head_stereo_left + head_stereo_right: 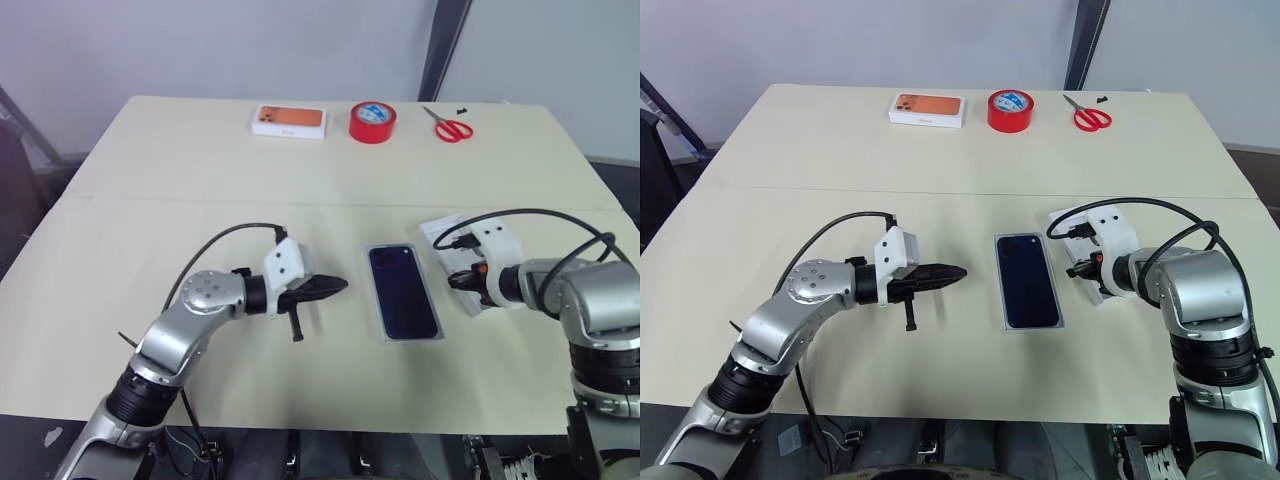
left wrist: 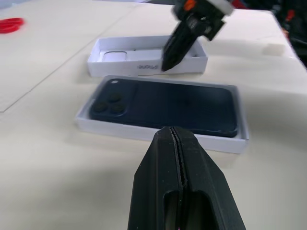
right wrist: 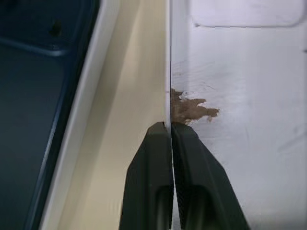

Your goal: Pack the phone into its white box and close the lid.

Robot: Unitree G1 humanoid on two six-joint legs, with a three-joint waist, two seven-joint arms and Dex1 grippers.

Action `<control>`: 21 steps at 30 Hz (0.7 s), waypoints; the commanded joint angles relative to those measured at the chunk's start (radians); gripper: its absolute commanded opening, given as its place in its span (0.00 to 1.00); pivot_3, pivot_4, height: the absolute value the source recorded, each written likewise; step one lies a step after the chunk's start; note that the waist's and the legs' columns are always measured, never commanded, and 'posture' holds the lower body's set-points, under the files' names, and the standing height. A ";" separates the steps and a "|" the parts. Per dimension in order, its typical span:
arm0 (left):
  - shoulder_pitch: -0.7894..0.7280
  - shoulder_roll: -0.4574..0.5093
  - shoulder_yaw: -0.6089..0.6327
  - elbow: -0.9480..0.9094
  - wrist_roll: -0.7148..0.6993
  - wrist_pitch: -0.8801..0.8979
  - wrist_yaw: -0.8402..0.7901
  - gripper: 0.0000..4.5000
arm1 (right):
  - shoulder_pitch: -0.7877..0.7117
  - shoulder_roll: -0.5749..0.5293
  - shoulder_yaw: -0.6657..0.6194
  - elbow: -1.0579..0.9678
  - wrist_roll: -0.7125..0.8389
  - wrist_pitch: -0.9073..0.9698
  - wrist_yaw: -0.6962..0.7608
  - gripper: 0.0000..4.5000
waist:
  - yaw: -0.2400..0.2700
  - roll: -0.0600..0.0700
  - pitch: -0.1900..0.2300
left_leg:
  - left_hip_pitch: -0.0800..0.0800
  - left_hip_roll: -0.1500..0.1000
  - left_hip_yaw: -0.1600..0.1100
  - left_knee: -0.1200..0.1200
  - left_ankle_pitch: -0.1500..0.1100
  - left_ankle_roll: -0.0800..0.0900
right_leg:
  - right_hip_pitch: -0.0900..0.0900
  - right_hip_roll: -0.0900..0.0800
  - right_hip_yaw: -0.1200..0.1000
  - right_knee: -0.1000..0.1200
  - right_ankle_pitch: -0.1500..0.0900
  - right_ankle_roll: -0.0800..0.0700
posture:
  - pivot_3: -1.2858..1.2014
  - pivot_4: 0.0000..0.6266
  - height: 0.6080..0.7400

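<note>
The dark blue phone (image 1: 403, 290) lies face down in the white box (image 2: 158, 135) at the table's middle, camera cluster toward the far end. Just right of it the lid (image 2: 144, 67) lies open side up, with a thin white insert tray (image 2: 115, 56) inside. My right gripper (image 3: 169, 127) is shut on the lid's wall nearest the phone, one finger on each side. Left of the box, my left gripper (image 1: 340, 286) hovers shut and empty, pointing at the phone.
Along the table's far edge sit a white box picturing an orange phone (image 1: 289, 120), a red tape roll (image 1: 372, 122) and red-handled scissors (image 1: 450, 127). A brown torn patch (image 3: 192, 108) marks the lid's inner floor.
</note>
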 commanded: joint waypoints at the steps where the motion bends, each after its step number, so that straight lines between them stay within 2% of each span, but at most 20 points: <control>1: 0.023 -0.020 0.094 -0.015 -0.022 -0.014 0.067 0.00 | -0.084 0.019 -0.109 -0.016 0.066 0.006 -0.027 0.01 | -0.003 0.000 0.000 | 0.000 0.000 0.000 0.000 0.000 0.000 | 0.000 0.000 0.000 0.000 0.000 0.000 | 0.52 0.24 0.84; 3: 0.028 -0.036 0.156 0.020 -0.010 -0.024 0.131 0.00 | -0.163 0.079 -0.208 0.002 0.155 0.006 -0.018 0.01 | -0.007 0.000 0.000 | 0.000 0.000 0.000 0.000 0.000 0.001 | 0.000 0.000 0.000 0.001 0.000 0.000 | 0.52 0.24 0.84; 6: 0.014 -0.049 0.232 0.099 0.005 -0.013 0.215 0.00 | -0.238 0.158 -0.314 0.030 0.385 0.006 -0.023 0.01 | -0.011 0.000 0.000 | 0.001 0.001 0.000 0.000 -0.001 0.001 | -0.002 0.001 0.000 0.004 0.001 0.001 | 0.52 0.24 0.84; 8: 0.008 -0.046 0.258 0.135 0.014 -0.031 0.233 0.00 | -0.256 0.235 -0.355 0.064 0.638 0.006 -0.101 0.01 | -0.011 0.000 0.000 | 0.001 0.001 0.000 -0.001 -0.001 0.001 | -0.003 0.002 0.000 0.006 0.001 0.001 | 0.52 0.24 0.84; 11: -0.003 -0.041 0.265 0.163 0.030 -0.055 0.239 0.00 | -0.213 0.349 -0.346 0.140 1.074 0.006 -0.349 0.01 | -0.016 0.000 0.000 | 0.001 0.001 0.000 -0.001 0.000 0.001 | -0.004 0.001 -0.001 0.010 0.001 0.001 | 0.52 0.24 0.84; 12: -0.008 -0.041 0.263 0.168 0.034 -0.058 0.238 0.00 | -0.140 0.298 -0.232 0.140 1.342 -0.130 -0.526 0.01 | -0.014 0.000 0.000 | 0.001 0.001 0.000 0.000 0.000 0.001 | -0.004 0.001 -0.001 0.010 0.001 0.001 | 0.52 0.24 0.84; 13: -0.013 -0.041 0.259 0.171 0.037 -0.061 0.236 0.00 | -0.079 0.267 -0.147 0.130 1.523 -0.233 -0.654 0.01 | -0.010 0.000 0.000 | 0.000 0.001 0.000 0.000 0.000 0.001 | -0.004 0.000 -0.001 0.011 0.001 0.001 | 0.52 0.24 0.84; 14: -0.017 -0.041 0.257 0.174 0.039 -0.064 0.235 0.00 | -0.038 0.243 -0.086 0.115 1.627 -0.313 -0.737 0.01 | -0.008 -0.001 0.000 | 0.000 0.000 -0.001 0.000 0.000 0.001 | -0.004 0.000 -0.001 0.011 0.001 0.001 | 0.52 0.24 0.84; 15: -0.021 -0.039 0.245 0.171 0.044 -0.064 0.230 0.00 | 0.016 0.256 -0.043 0.086 1.676 -0.380 -0.792 0.01 | -0.009 -0.001 0.001 | 0.000 0.000 0.000 0.000 0.000 0.001 | -0.003 -0.001 -0.001 0.010 0.000 0.001 | 0.52 0.24 0.84; 18: -0.028 -0.041 0.197 0.154 0.057 -0.054 0.205 0.00 | 0.134 0.341 0.010 0.001 1.676 -0.510 -0.902 0.01 | -0.020 -0.001 0.001 | 0.000 -0.001 0.003 0.001 -0.001 0.002 | -0.003 -0.001 0.000 0.009 0.000 0.001 | 0.52 0.24 0.84; 21: -0.028 -0.048 0.098 0.121 0.062 -0.027 0.146 0.00 | 0.226 0.373 0.010 -0.030 1.676 -0.590 -1.045 0.01 | -0.021 -0.001 0.000 | 0.000 0.000 0.003 0.001 0.000 0.003 | -0.003 -0.001 0.000 0.010 0.000 0.001 | 0.52 0.24 0.84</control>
